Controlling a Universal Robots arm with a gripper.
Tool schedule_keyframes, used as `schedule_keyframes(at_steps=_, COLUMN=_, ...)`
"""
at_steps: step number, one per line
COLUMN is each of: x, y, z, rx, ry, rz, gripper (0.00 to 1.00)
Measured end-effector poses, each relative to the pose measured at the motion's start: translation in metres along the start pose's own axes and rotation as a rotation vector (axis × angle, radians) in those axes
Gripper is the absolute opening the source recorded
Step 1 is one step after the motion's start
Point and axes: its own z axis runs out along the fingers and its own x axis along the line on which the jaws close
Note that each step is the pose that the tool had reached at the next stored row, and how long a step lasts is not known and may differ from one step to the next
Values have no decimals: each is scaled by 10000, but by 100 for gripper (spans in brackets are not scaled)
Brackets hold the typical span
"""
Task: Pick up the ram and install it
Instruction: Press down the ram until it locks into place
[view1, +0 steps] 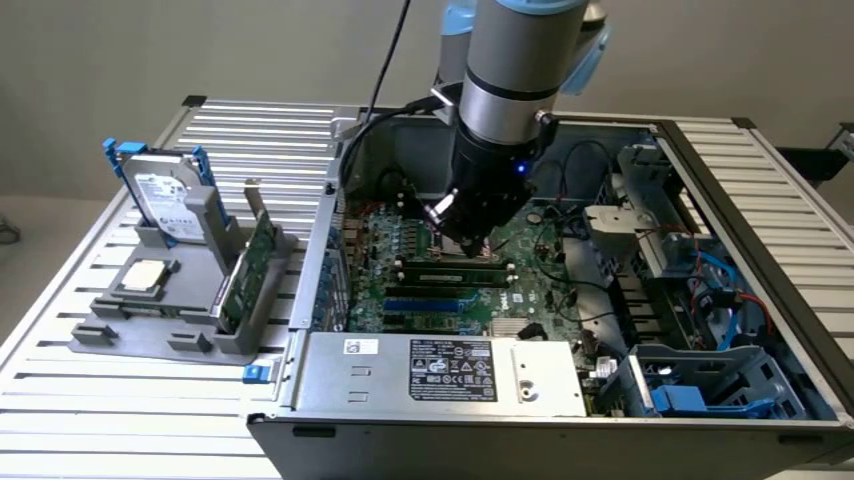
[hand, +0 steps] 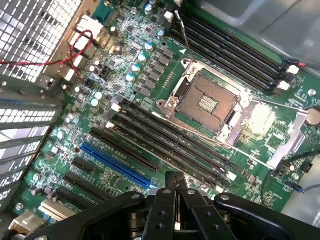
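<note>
Ram: long, narrow, thin green circuit-board stick with a row of small dark chips (view1: 458, 271), on the motherboard inside the open computer case.

In the exterior view the stick stands on its long edge, level, running left to right along the bank of parallel memory slots in the middle of the board. It sits low against the board, lined up with the slots, with its dark chips facing the camera. It is just under the gripper (view1: 467, 240); touching or not, cannot tell. Whether it is fully seated, cannot tell. In the wrist view it is seen edge-on, just beyond the fingers.
</note>
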Motion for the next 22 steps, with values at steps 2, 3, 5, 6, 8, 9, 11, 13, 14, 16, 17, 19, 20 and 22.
schedule_keyframes(at_steps=2, x=0, y=0, z=0, rx=3, ry=-14, rz=294, gripper=11)
schedule_keyframes(at_steps=3, x=0, y=0, z=1, rx=5, ry=-21, rz=451, gripper=11)
schedule_keyframes(at_steps=5, x=0, y=0, z=1, rx=8, ry=-35, rz=743, gripper=11)
schedule_keyframes(at_steps=6, x=0, y=0, z=1, rx=9, ry=-42, rz=889, gripper=11)
schedule_keyframes(at_steps=8, x=0, y=0, z=1, rx=12, ry=-57, rz=1184, gripper=11)
schedule_keyframes(at_steps=9, x=0, y=0, z=1, rx=13, ry=-65, rz=1333, gripper=11)
schedule_keyframes(at_steps=11, x=0, y=0, z=1, rx=15, ry=-81, rz=1633, gripper=11)
schedule_keyframes(at_steps=13, x=0, y=0, z=1, rx=17, ry=-98, rz=1955, gripper=11)
schedule_keyframes(at_steps=14, x=0, y=0, z=2, rx=17, ry=-107, rz=2097, gripper=11)
schedule_keyframes(at_steps=16, x=0, y=0, z=3, rx=18, ry=-124, rz=2413, gripper=11)
schedule_keyframes(at_steps=17, x=0, y=0, z=3, rx=20, ry=-132, rz=2564, gripper=11)
schedule_keyframes(at_steps=19, x=0, y=0, z=2, rx=27, ry=-145, rz=2856, gripper=11)
schedule_keyframes(at_steps=20, x=0, y=0, z=2, rx=32, ry=-151, rz=2993, gripper=11)
schedule_keyframes(at_steps=22, x=1, y=0, z=3, rx=42, ry=-162, rz=3261, gripper=11)
